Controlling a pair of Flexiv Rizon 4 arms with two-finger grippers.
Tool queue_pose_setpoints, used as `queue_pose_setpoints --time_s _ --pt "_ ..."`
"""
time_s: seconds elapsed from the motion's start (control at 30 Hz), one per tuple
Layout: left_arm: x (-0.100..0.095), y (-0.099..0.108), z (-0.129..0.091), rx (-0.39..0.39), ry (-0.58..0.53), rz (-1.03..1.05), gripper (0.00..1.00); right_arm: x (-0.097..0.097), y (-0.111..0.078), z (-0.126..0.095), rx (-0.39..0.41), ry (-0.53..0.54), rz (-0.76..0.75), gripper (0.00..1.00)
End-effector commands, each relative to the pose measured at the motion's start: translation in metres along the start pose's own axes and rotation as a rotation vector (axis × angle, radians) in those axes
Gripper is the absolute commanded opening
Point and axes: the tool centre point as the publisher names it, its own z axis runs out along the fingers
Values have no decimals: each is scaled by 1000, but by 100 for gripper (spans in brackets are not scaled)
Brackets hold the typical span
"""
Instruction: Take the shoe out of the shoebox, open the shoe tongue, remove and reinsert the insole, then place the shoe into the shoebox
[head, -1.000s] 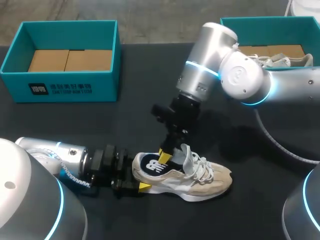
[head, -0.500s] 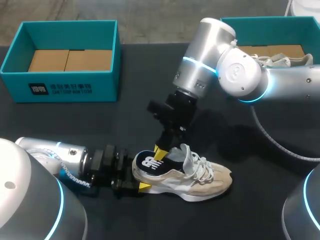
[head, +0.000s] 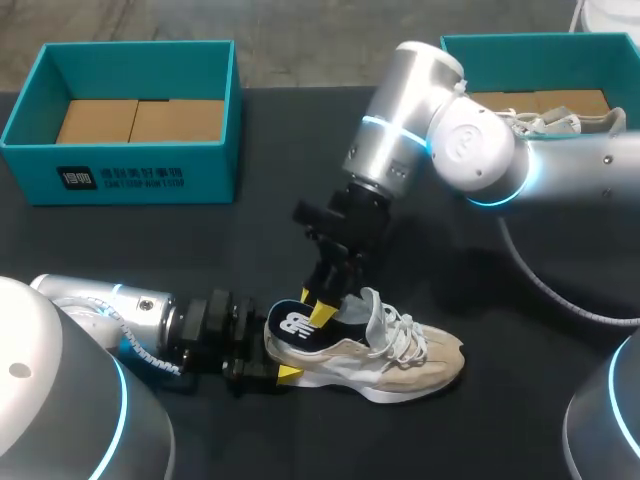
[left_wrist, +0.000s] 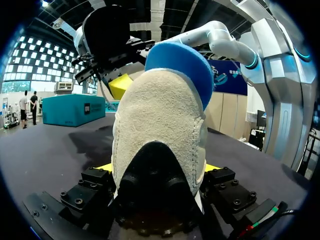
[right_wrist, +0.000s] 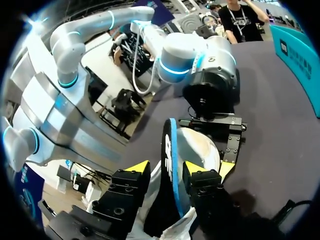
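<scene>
Sneaker (head: 420, 365) down on the black worktop (head: 250, 240): beige suede, white laces (head: 402, 335), sitting on its sole near the front edge with the toe pointing to the robot's right. It's gripped at the heel. The left hand (head: 262, 372) comes in low along the worktop from the left side, its yellow-tipped fingers clamped on either side of the heel. The left wrist view confirms it, with the heel filling the space between the two fingers and touched on both sides.

Up top, the right arm (head: 470, 150) reaches in from the right and angles down over the shoe's opening. The right hand (head: 320, 308) is opening around the insole (head: 292, 326), dark blue with a white logo. The insole's heel end stands tilted up out of the shoe while the rest runs down inside. From the right wrist view the insole sits edge-on between the two fingers, loosely. The tongue (head: 372, 308) stands up just beside that hand.

Well apart from the action, a teal shoebox (head: 120, 175) sits at the far left of the worktop with brown cardboard in its bottom. A second teal shoebox (head: 520, 42) at the far right, partly behind the right arm, holds another beige shoe (head: 548, 122). The surface under everything is matte and dark.
</scene>
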Motion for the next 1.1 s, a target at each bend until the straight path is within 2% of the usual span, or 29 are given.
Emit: queue_pose_setpoints --time_s 0.03,0.6,0.97,1.1 --pt "-1 3 -1 -3 1 -1 0 -5 -4 5 -15 12 11 40" --pt "-1 3 -1 -3 1 -1 0 8 -19 17 -87 -3 90 31" --pt "-1 3 -1 -3 1 -1 0 4 -17 22 -101 -1 88 27" --pt "-1 3 -1 -3 1 -1 0 2 -15 22 -102 -1 87 20"
